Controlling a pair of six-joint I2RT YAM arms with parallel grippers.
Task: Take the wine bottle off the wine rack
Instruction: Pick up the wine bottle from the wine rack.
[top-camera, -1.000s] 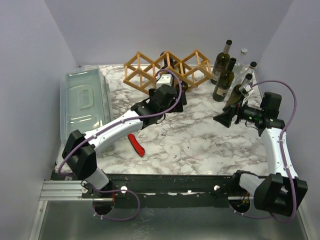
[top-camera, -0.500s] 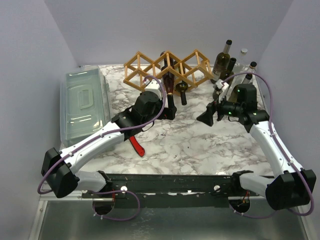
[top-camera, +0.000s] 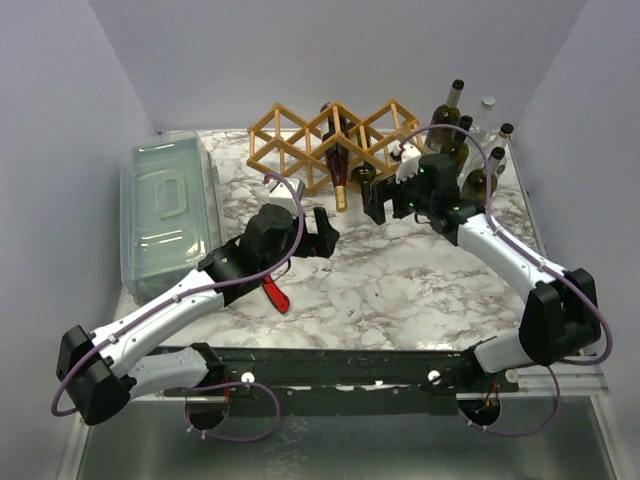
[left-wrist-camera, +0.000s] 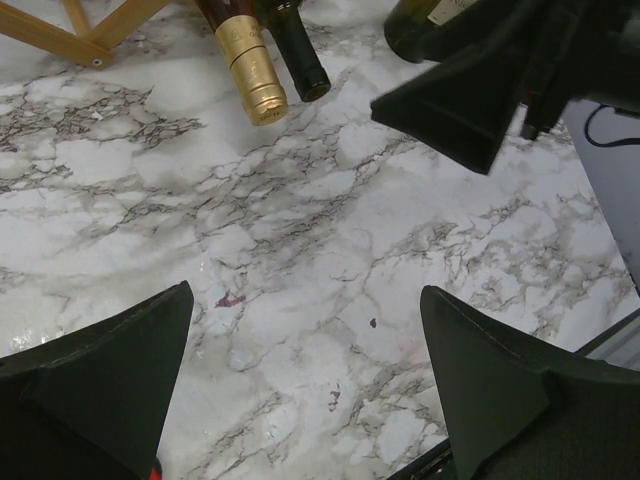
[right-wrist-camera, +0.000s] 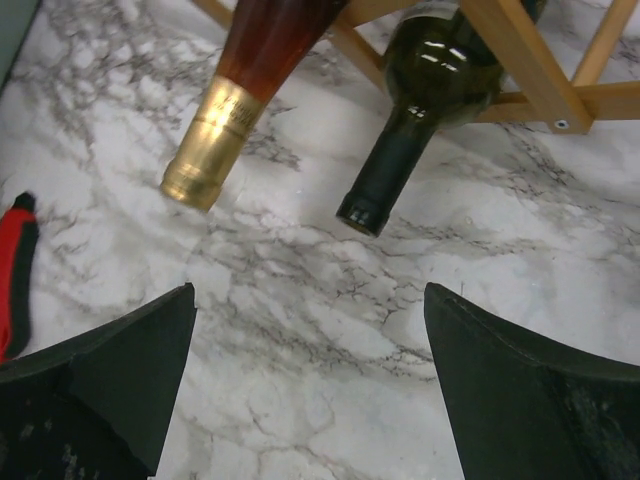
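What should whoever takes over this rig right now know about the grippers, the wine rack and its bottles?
Left gripper: open, empty, over the bare table, short of the bottle necks.
Right gripper: open, empty, facing the two necks.
Wine rack: at the back of the table; a gold-capped bottle and a green bottle lie in it, necks poking out the front.
Done: nothing gripped yet, no bottle out.
Left: close on a neck, draw that bottle out, set it down.
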